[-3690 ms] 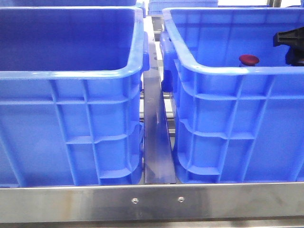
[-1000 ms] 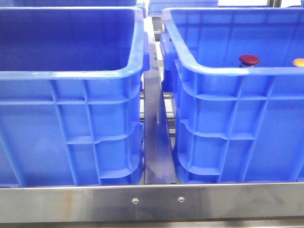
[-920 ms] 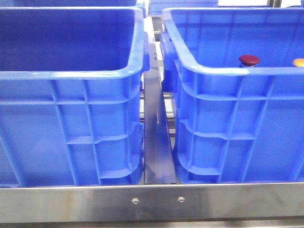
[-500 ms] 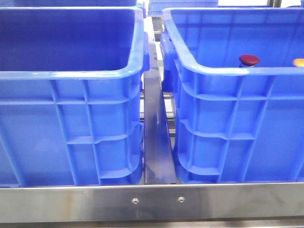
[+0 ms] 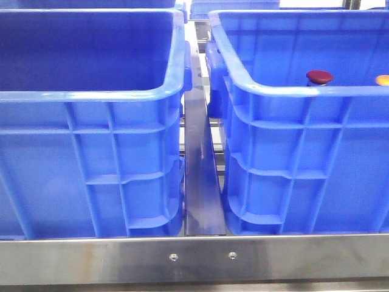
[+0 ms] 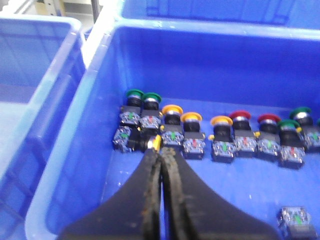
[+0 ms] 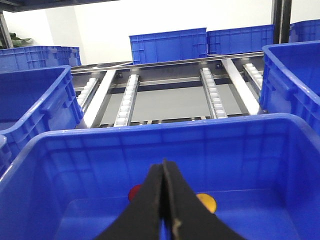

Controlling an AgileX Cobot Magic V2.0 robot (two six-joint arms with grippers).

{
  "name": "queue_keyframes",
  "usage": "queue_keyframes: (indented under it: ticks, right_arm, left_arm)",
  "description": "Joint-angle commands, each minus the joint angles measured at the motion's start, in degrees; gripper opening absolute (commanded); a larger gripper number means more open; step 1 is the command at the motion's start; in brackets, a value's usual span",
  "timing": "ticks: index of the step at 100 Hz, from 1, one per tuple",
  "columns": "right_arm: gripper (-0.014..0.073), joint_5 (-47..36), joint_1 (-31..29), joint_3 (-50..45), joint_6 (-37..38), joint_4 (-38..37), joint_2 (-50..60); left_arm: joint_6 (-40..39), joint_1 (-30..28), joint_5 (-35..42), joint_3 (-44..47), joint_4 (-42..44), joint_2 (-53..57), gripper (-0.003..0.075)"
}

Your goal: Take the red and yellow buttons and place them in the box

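Crate rim (image 5: 292, 90) hiding red button (image 5: 319, 76) stem; yellow button (image 5: 383, 79) being cut by picture edge. Right gripper (image 7: 164, 172) covering parts of both caps. Grey part (image 6: 296, 220) blurring near frame edge, unidentifiable.

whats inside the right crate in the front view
A red button and a yellow button show just above the right crate's near rim. That near wall hides the floor, so anything lower down cannot be seen from the front.

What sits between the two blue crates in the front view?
Only a bare metal rail fills the gap between the left crate and the right crate, seen in the front view.
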State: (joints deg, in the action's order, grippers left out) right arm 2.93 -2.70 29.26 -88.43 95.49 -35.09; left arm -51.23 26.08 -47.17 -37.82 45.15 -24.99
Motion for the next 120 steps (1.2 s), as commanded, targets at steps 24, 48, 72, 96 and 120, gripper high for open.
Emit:
queue_keyframes:
  ticks: [24,48,72,96,120]
  right_arm:
    - [-0.0069,0.9,-0.3,1.6,-0.7,0.3,0.2]
    - [-0.0069,0.9,-0.3,1.6,-0.7,0.3,0.2]
    - [-0.0069,0.9,-0.3,1.6,-0.7,0.3,0.2]
    - [-0.0069,0.9,-0.3,1.6,-0.7,0.3,0.2]
    - [-0.0069,0.9,-0.3,1.6,-0.7,0.3,0.2]
  left_arm:
    - [10.3,-12.7,21.5,5.2,-6.6,6.3,-0.0019]
    - [31.9,-22.3,33.5,13.5,-26.9,13.1,-0.0019]
    - [40.5,-23.6,42.6,24.5,-35.4,18.8,-0.0019]
    - [40.5,-22.0,47.2,33.5,-37.3,22.6,-0.0019]
    - [40.5,-21.8,52.4,39.8,-37.9,26.5,-0.0019]
